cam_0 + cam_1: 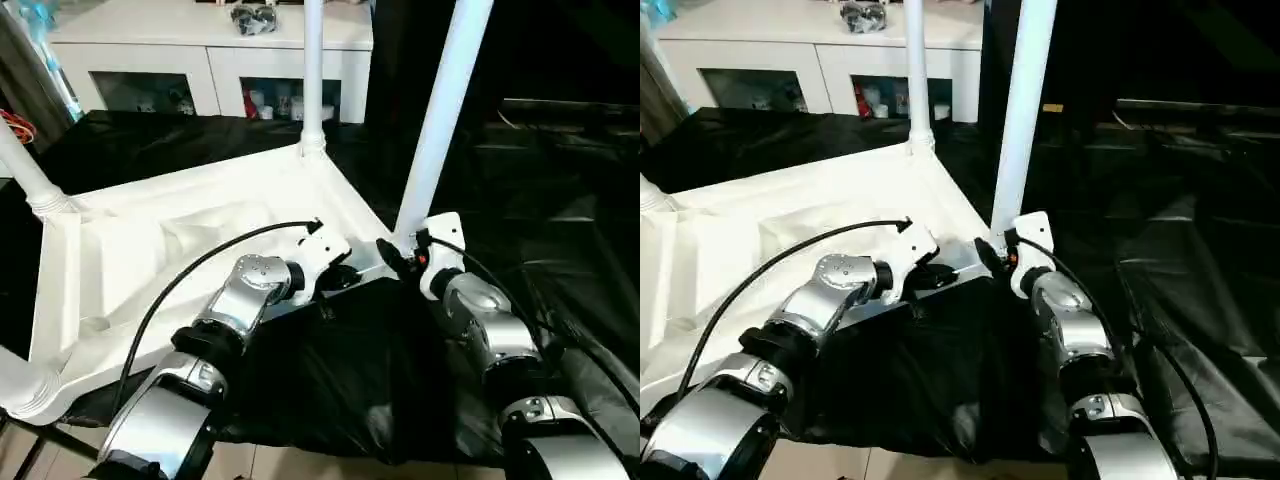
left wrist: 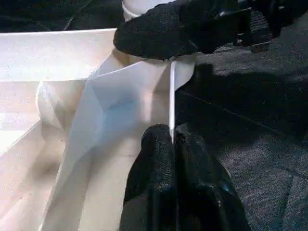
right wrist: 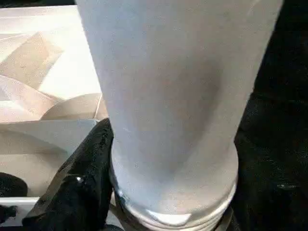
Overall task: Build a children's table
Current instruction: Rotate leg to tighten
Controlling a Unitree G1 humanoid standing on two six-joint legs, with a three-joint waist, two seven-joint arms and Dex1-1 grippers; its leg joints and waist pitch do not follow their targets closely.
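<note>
Cloth, black and crumpled, over the desk (image 1: pixel 330 380) at its near edge. Just beyond, upside down on it, white plastic table top (image 1: pixel 120 260), ribbed underside up, its near right corner between the two grippers.

Left gripper (image 2: pixel 172 132): jaws pinched narrow on the thin upright rim of the table top beside the corner socket. Right gripper (image 1: pixel 400 255): jaws wide apart around the base of a long white tapered tube leg (image 1: pixel 440 120), one finger (image 3: pixel 86 168) pressed to it just above the ringed, seemingly threaded end. Leg leaning away from upright, end apparently not fully home.

Likely step: seating this fourth leg. To do it well: first bring the leg upright over the socket, then turn it without forcing; a tilted start risks crossing the thread. Hold the rim pinch firm so the top cannot spin or slide on the cloth. Grip low, near the socket, for control.

Pose: both silver forearms reaching forward and angling inward, left forearm (image 1: pixel 240 300) and right forearm (image 1: pixel 490 320) meeting at the same corner, wrists roughly level.

Farther off: three more legs already in their sockets, at the near left corner (image 1: pixel 20 385), the far left (image 1: pixel 25 170) and the far right (image 1: pixel 312 70). Behind, a white cabinet (image 1: pixel 200 30) with glass-fronted compartments.
</note>
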